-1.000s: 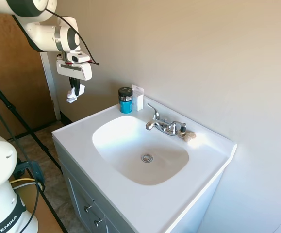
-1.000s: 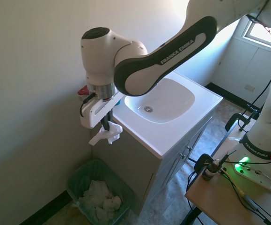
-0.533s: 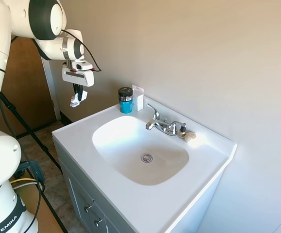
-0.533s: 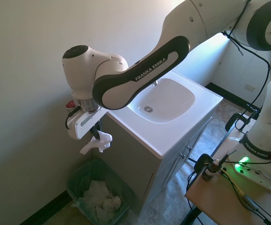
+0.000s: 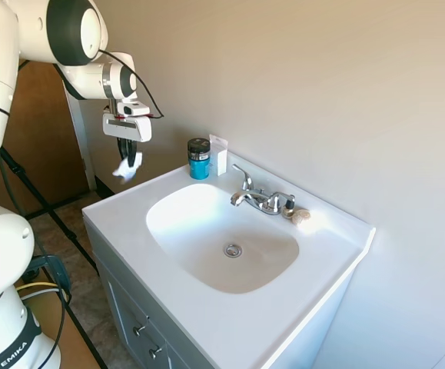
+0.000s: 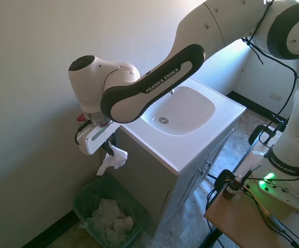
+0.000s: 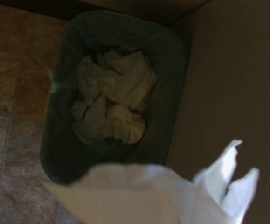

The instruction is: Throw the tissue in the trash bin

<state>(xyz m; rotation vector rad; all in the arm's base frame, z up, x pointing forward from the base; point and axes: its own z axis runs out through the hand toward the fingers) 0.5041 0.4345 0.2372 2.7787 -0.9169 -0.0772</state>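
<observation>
In the second exterior view, the gripper (image 6: 109, 151) is hanging off the left end of the vanity (image 6: 190, 155), jaws opening on the tissue (image 6: 112, 160), which is dangling above the trash bin (image 6: 87, 191) on the floor. Bin is already holding crumpled paper (image 6: 110, 219). Sink basin (image 6: 183, 109) is sitting to the right, not involved. Step in hand: carrying done, release under way. Jaws are already opening, so next the wad is probably dropping inside the rim.
</observation>
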